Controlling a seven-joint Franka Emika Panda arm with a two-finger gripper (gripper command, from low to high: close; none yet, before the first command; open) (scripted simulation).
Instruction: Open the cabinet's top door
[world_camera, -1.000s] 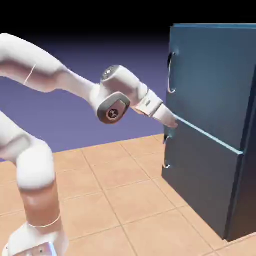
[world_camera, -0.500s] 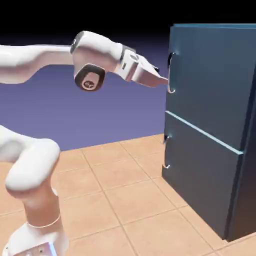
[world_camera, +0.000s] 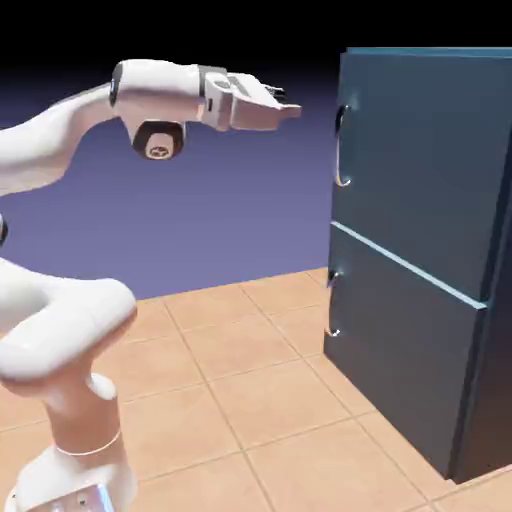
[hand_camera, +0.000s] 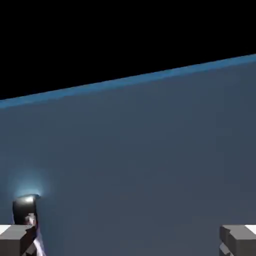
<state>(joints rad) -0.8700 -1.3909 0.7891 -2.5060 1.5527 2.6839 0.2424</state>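
Fingers (world_camera: 289, 103): yours are wide apart, nothing btwn them; the hand view has one tip at each side.
Arm (world_camera: 160, 90): you've raised it & drawn it back since a sec ago, when the tips were down by the pale seam (world_camera: 405, 262); half a sec ago they were right at the upper handle. Now there's a gap.
Top door (world_camera: 425, 170): upper panel of the cabinet (world_camera: 400, 365), exterior view's right; shut, same as before.
Upper handle (world_camera: 341, 150): curved bar at the door's near-left edge. In the hand view it's low left, by one fingertip, so you're prob. off to one side.
Meaning: no grip yet, door not started; you look to be at the approach/re-aim stage.
Next: line up w/ the bar, lower a bit, go fwd, then close. Watch you don't knock the bar w/ a tip.
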